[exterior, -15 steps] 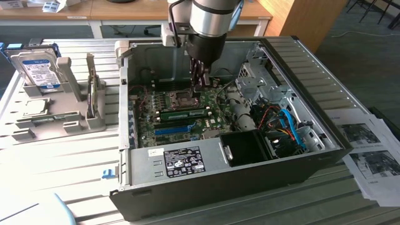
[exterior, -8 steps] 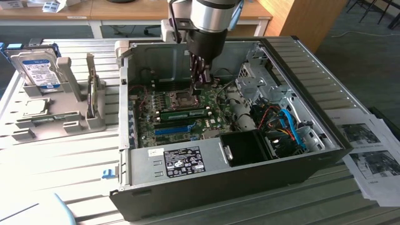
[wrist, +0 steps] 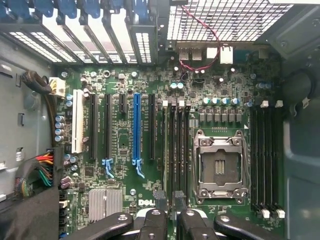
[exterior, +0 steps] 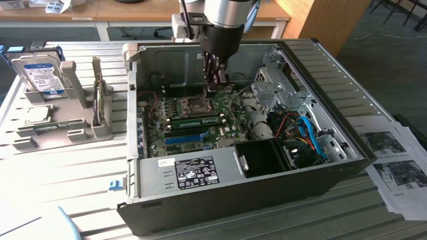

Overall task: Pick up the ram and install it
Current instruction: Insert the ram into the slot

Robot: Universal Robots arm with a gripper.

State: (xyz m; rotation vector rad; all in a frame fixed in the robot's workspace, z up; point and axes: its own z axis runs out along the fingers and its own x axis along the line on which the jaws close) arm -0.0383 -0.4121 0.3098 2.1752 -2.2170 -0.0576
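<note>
At the exterior view's left, a hard drive [exterior: 39,75] with a blue-white label stands upright in a grey fixture [exterior: 70,131] on a slatted table [exterior: 73,167]. A thin board [exterior: 100,100] stands on edge in the same fixture, just beside the drive.

Toward the middle sits an open computer case [exterior: 233,200] with its motherboard [exterior: 167,107] exposed. On the board lies a long blue slot [exterior: 183,138]. Just beyond it the ram [exterior: 197,121], a narrow green stick, stands on its long edge in a slot, between the blue slot and the CPU socket [exterior: 198,105].

The gripper [exterior: 213,91] reaches down into the case, its tips close over the board beside the CPU socket. In the wrist view the gripper [wrist: 169,199] hangs over the dark memory slots [wrist: 175,145], which lie between the blue slot [wrist: 136,127] and the CPU socket [wrist: 220,165]. Its fingertips [wrist: 160,197] stand apart, released, with the slots visible through the gap. Whether they touch the ram I cannot tell.

Further right, blue cables [exterior: 310,132] run along the case wall. Printed sheets [exterior: 393,160] lie on the table at the exterior view's right.
</note>
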